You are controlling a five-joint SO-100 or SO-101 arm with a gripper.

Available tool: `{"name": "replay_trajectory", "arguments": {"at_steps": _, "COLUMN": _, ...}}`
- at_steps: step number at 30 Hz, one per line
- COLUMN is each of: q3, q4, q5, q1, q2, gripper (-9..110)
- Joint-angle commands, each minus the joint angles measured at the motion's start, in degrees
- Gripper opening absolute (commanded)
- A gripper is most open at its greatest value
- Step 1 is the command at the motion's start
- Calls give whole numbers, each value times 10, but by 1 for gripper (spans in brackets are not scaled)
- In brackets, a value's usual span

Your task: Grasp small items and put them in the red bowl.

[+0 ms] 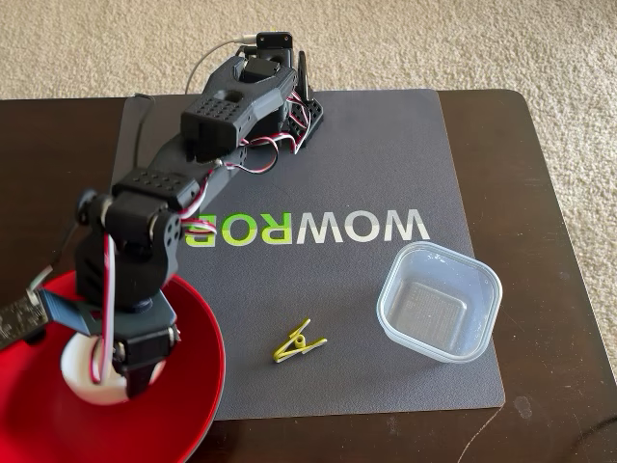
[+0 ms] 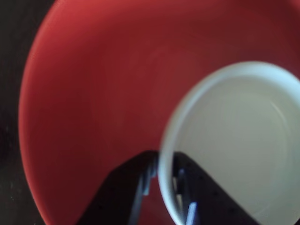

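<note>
The red bowl sits at the table's front left in the fixed view and fills the wrist view. My gripper hangs over its inside, shut on the rim of the small white bowl. In the wrist view the two fingers straddle the white bowl's near rim, one inside and one outside. The white bowl is inside the red bowl; I cannot tell whether it touches the bottom. A yellow-green clothespin lies on the mat. A clear square container stands to its right.
A grey mat with WOWROB lettering covers the dark wooden table. The arm's base stands at the mat's far edge. Beige carpet lies beyond the table edges.
</note>
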Motion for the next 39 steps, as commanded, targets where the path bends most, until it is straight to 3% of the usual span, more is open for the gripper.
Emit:
{"name": "replay_trajectory", "arguments": {"at_steps": 1, "q3": -29, "q4": -4, "q5": -5, "q1": 9, "q2": -5, "gripper": 5}}
{"name": "replay_trajectory", "arguments": {"at_steps": 5, "q3": -29, "q4": 22, "q5": -5, "q1": 9, "q2": 22, "gripper": 26}}
{"name": "replay_trajectory", "arguments": {"at_steps": 8, "q3": -29, "q4": 37, "q5": 1, "q1": 6, "q2": 49, "gripper": 32}}
{"name": "replay_trajectory", "arguments": {"at_steps": 17, "q3": -11, "q4": 124, "q5": 9, "q1": -73, "q2": 273, "gripper": 31}}
{"name": "replay_trajectory", "arguments": {"at_steps": 22, "q3": 286, "q4": 125, "q5": -5, "q1": -175, "q2": 428, "gripper": 28}}
{"name": "replay_trajectory", "arguments": {"at_steps": 28, "q3": 494, "q4": 124, "q5": -36, "q1": -200, "q2": 350, "gripper": 24}}
{"name": "replay_trajectory", "arguments": {"at_steps": 39, "q3": 525, "q4": 100, "q5": -45, "q1": -173, "q2": 244, "gripper": 25}}
